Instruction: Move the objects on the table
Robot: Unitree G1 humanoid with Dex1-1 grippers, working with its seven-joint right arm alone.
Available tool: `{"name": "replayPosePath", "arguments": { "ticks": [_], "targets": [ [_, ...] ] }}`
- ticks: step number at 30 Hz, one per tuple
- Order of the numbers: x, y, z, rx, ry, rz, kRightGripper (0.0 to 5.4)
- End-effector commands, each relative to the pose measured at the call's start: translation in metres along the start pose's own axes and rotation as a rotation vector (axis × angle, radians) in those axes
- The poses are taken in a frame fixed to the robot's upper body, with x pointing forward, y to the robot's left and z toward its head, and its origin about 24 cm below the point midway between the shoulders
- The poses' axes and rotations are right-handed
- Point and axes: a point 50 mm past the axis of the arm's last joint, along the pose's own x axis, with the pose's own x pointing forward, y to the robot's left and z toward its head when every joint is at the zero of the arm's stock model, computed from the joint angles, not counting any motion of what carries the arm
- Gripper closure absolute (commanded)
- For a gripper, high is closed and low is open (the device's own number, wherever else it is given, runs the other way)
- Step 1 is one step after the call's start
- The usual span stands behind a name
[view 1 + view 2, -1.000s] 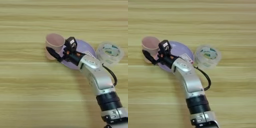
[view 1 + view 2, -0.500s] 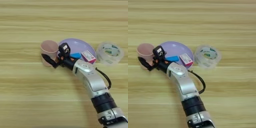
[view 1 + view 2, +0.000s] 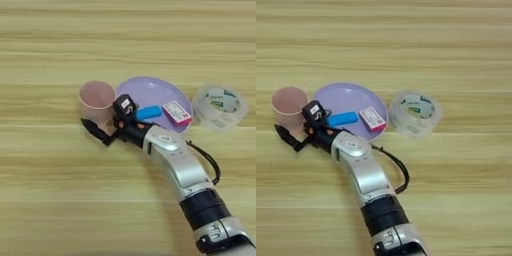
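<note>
A: Objects, listed largest first, all placed against the lilac plate. Item one?

B: Counter, light tan wood with streaky grain, fills the view and carries everything.

A: Item two?

B: Right arm, silver forearm, enters from the bottom right corner and reaches up to the plate's left rim.

A: The landmark itself?

B: Lilac plate, round and shallow, lying flat on the counter.

A: Beside it?

B: Roll of clear tape, just off the plate's right rim. Then pale pink cup, upright, mouth up, just off the plate's left rim.

A: On the plate?

B: Red-and-white flat box, on the right part of the plate near its front rim. Blue block, flat, left of the box, near the front rim.

A: And the pincer?

B: Pincer, black, spread around the lower part of the cup: one finger on the cup's near side, the other at the side facing the plate. Whether it truly presses the cup, I cannot tell.
</note>
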Motion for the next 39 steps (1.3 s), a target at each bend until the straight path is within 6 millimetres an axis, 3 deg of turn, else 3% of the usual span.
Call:
{"name": "replayPosePath", "arguments": {
  "ticks": [1, 8, 15, 30, 39],
  "targets": [
    [0.008, -0.004, 0.028, -0.086, -0.097, -0.009, 0.05],
    [0.003, -0.006, 0.031, -0.103, -0.112, -0.032, 0.05],
    [-0.01, -0.023, 0.031, -0.086, -0.108, -0.135, 0.05],
    [-0.022, -0.021, 0.023, -0.074, -0.08, -0.138, 0.05],
    [-0.067, -0.039, 0.046, -0.139, -0.149, -0.28, 0.05]
  ]
}}
